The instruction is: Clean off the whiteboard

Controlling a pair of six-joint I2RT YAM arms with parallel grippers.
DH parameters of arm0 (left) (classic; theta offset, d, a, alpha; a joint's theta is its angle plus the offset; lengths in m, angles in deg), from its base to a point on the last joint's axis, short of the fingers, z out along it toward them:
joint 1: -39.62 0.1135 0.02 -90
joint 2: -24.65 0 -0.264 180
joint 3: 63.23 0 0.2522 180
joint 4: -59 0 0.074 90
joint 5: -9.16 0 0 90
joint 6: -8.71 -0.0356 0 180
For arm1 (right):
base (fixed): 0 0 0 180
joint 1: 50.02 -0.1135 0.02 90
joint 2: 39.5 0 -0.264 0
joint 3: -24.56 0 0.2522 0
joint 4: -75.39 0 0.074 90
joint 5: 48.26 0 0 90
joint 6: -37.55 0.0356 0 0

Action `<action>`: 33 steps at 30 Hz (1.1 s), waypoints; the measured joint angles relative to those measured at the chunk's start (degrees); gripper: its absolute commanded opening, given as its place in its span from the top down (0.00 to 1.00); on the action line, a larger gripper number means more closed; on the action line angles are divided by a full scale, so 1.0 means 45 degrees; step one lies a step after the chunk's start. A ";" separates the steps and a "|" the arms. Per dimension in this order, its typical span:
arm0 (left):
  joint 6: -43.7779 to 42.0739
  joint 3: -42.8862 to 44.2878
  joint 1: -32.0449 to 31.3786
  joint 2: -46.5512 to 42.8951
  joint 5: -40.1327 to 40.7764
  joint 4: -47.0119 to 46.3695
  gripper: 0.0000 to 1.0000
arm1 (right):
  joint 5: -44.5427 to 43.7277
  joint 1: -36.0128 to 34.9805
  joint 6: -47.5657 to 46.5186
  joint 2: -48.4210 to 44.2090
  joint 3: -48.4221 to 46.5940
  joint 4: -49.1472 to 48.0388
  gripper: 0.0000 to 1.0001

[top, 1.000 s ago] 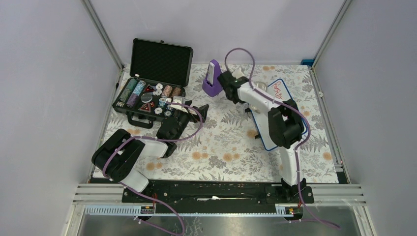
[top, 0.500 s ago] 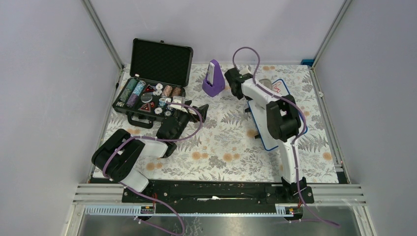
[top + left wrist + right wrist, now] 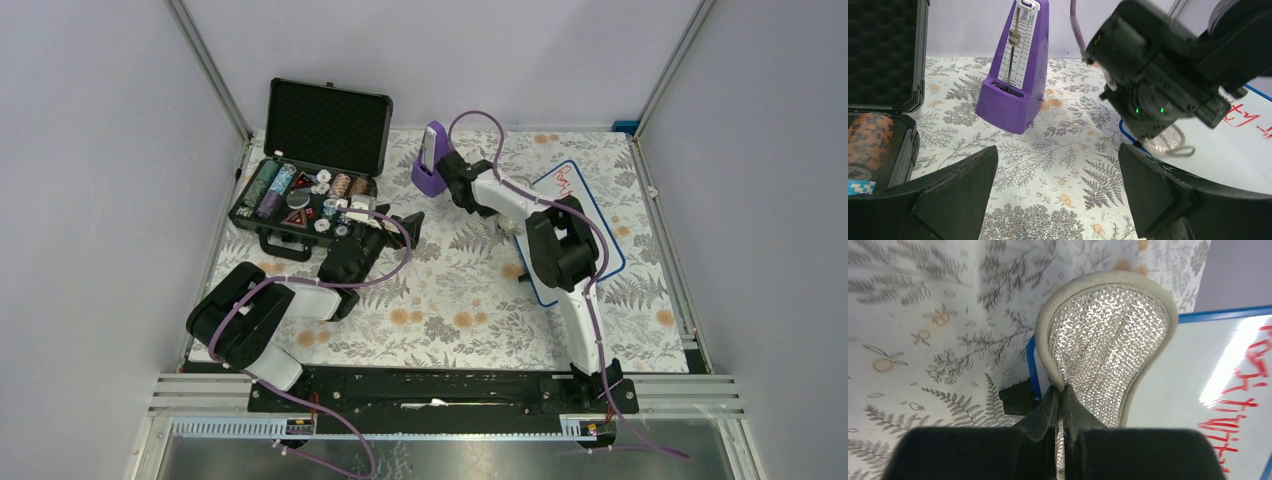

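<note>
The whiteboard lies on the right of the table, white with a blue rim, with red handwriting at its far end. In the right wrist view, my right gripper is shut on a silvery cloth pad. The pad rests over the whiteboard's left rim, left of the handwriting. From above, the right wrist sits next to the purple metronome and its fingers are hidden. My left gripper is open and empty, raised well above the table's middle. It faces the pad.
A purple metronome stands at the back middle, close to the right wrist. An open black case with poker chips sits at the back left, beside the left gripper. A black clip pokes out under the board's rim. A floral cloth covers the table.
My right wrist moved slightly right, then back left beside the metronome, lowering the pad at the board's left rim. The left arm has not moved.
</note>
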 measured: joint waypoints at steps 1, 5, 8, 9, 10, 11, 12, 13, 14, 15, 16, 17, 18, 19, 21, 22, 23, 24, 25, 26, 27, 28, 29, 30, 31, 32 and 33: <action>0.0000 0.0000 0.0000 0.0000 0.0000 0.0000 0.01 | -0.0024 0.0034 -0.0034 -0.0010 -0.0277 0.0010 1.00; 0.0000 0.0000 0.0000 0.0000 0.0000 0.0000 0.01 | -0.0505 0.0165 -0.0272 -0.0753 -0.0675 -0.0010 1.00; 0.0005 0.0000 0.0000 0.0000 0.0000 0.0000 0.01 | -0.1088 0.0403 -0.0350 -0.1909 -0.0461 -0.0024 1.00; 0.0005 0.0000 0.0000 0.0000 0.0000 0.0000 0.01 | -0.1321 0.0554 -0.0355 -0.2404 -0.0223 -0.0121 1.00; 0.0015 0.0000 0.0000 0.0000 -0.0005 0.0000 0.01 | -0.1481 0.0685 -0.0374 -0.2769 -0.0010 -0.0160 1.00; 0.0015 0.0000 0.0000 0.0000 -0.0005 0.0000 0.01 | -0.1734 0.0884 -0.0418 -0.3274 0.0374 -0.0272 1.00; 0.0024 0.0000 0.0000 0.0000 -0.0005 0.0000 0.01 | -0.1865 0.0991 -0.0442 -0.3497 0.0588 -0.0311 1.00; 0.0034 0.0000 0.0000 0.0000 -0.0005 -0.0005 0.01 | -0.2055 0.1117 -0.0471 -0.3662 0.0801 -0.0369 1.00; 0.0039 0.0000 0.0000 0.0000 -0.0005 -0.0005 0.01 | -0.2171 0.1224 -0.0486 -0.3696 0.0937 -0.0403 1.00; 0.0039 0.0000 0.0000 0.0000 -0.0005 -0.0005 0.01 | -0.2322 0.1307 -0.0534 -0.3638 0.1078 -0.0461 1.00; 0.0039 0.0000 0.0000 0.0000 -0.0005 -0.0005 0.01 | -0.2395 0.1350 -0.0583 -0.3478 0.1205 -0.0495 1.00; 0.0044 0.0000 0.0000 0.0000 -0.0005 -0.0005 0.01 | -0.2438 0.1355 -0.0656 -0.3220 0.1258 -0.0500 1.00; 0.0044 0.0000 0.0000 0.0000 -0.0005 0.0000 0.01 | -0.2472 0.1341 -0.0690 -0.2953 0.1277 -0.0544 1.00; 0.0039 0.0000 0.0005 0.0000 0.0000 -0.0005 0.01 | -0.2501 0.1316 -0.0758 -0.2584 0.1282 -0.0622 1.00; 0.0039 0.0000 0.0015 0.0000 0.0000 -0.0005 0.01 | -0.2506 0.1258 -0.0821 -0.1851 0.1287 -0.0792 1.00; 0.0044 0.0000 0.0019 0.0000 -0.0005 -0.0005 0.01 | -0.2589 0.1205 -0.0879 -0.1481 0.1321 -0.0865 1.00; 0.0039 0.0000 0.0024 0.0000 0.0000 -0.0005 0.01 | -0.2924 0.1107 -0.0996 -0.1146 0.1350 -0.0923 1.00; 0.0039 0.0000 0.0034 0.0000 -0.0005 -0.0005 0.01 | -0.3245 0.0952 -0.1064 -0.0933 0.1360 -0.0967 1.00; 0.0039 0.0000 0.0044 0.0000 0.0000 -0.0005 0.01 | -0.3317 0.0797 -0.1054 -0.0811 0.1375 -0.0991 1.00; 0.0044 0.0000 0.0053 0.0000 0.0000 -0.0010 0.01 | -0.3254 0.0563 -0.0991 -0.0670 0.1399 -0.1049 1.00; 0.0044 -0.0005 0.0063 0.0000 -0.0005 -0.0010 0.01 | -0.3138 0.0389 -0.0937 -0.0525 0.1433 -0.1122 1.00; 0.0044 0.0000 0.0068 0.0000 -0.0005 -0.0010 0.01 | -0.2958 0.0199 -0.0908 -0.0340 0.1481 -0.1214 1.00; 0.0044 -0.0005 0.0073 0.0000 -0.0005 -0.0010 0.01 | -0.2851 -0.0015 -0.0903 -0.0121 0.1520 -0.1331 1.00; 0.0044 -0.0005 0.0083 0.0000 -0.0005 -0.0005 0.01 | -0.2599 -0.0214 -0.0903 0.0044 0.1545 -0.1443 1.00; 0.0044 -0.0005 0.0087 0.0000 -0.0005 -0.0010 0.01 | -0.2268 -0.0364 -0.0879 0.0126 0.1549 -0.1515 1.00; 0.0044 -0.0005 0.0087 0.0000 -0.0005 -0.0010 0.01 | -0.2016 -0.0505 -0.0928 0.0170 0.1588 -0.1579 1.00; 0.0044 -0.0005 0.0087 0.0000 0.0000 -0.0010 0.01 | -0.1953 -0.0539 -0.0967 0.0170 0.1617 -0.1545 1.00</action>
